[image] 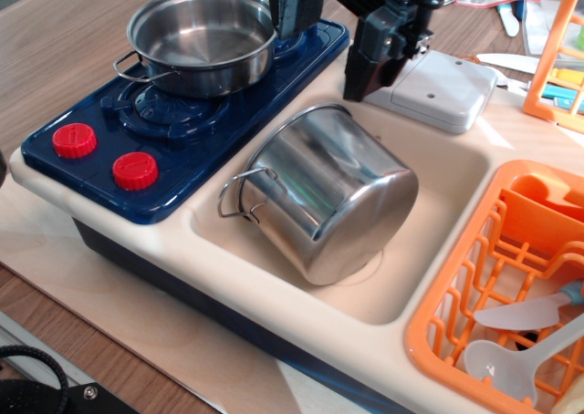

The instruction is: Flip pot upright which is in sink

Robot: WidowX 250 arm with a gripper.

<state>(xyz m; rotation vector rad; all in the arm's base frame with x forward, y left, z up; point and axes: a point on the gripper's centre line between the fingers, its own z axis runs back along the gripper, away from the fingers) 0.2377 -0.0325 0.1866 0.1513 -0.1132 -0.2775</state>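
Observation:
The pot is shiny steel and lies on its side in the cream sink. Its flat bottom faces the front right and its open mouth faces the back left. One wire loop handle sticks out at the left. My black gripper hangs above the sink's back rim, just behind the pot's upper edge and apart from it. Its fingers are open. It holds nothing that I can see.
A shallower steel pan sits on the blue stove, which has two red knobs, left of the sink. A grey faucet base stands behind the sink. An orange dish rack with plastic utensils is on the right.

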